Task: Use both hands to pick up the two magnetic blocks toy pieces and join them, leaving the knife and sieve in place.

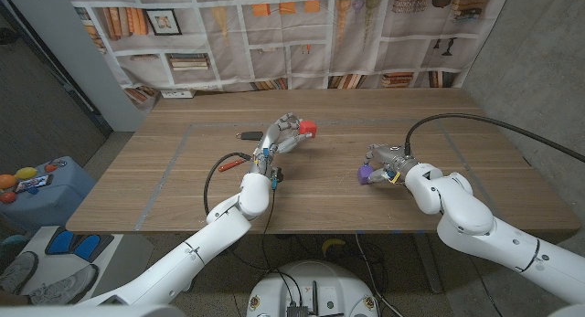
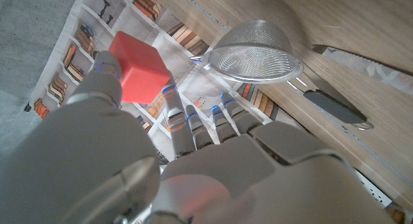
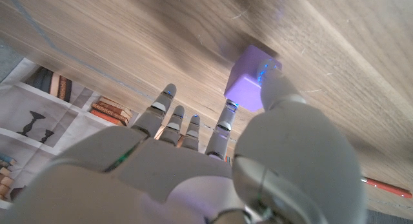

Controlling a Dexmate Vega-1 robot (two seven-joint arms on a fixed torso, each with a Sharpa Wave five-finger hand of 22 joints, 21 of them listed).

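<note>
My left hand (image 1: 281,137) is raised over the table's middle and pinches a red block (image 1: 308,128) between thumb and fingertips (image 2: 173,108); the same red block (image 2: 137,73) shows against the backdrop in the left wrist view. To the right, my right hand (image 1: 388,162) is low at the table and its thumb (image 3: 279,88) and a finger pinch a purple block (image 1: 364,175), with the other fingers spread. That purple block (image 3: 248,87) sits close to the wood; whether it is lifted I cannot tell.
A wire sieve (image 2: 253,51) with a dark handle (image 1: 247,132) lies just beyond my left hand. A thin red-handled knife (image 1: 235,163) lies beside my left forearm, also the knife (image 3: 386,185). A printed bookshelf backdrop (image 1: 292,34) hangs behind the table.
</note>
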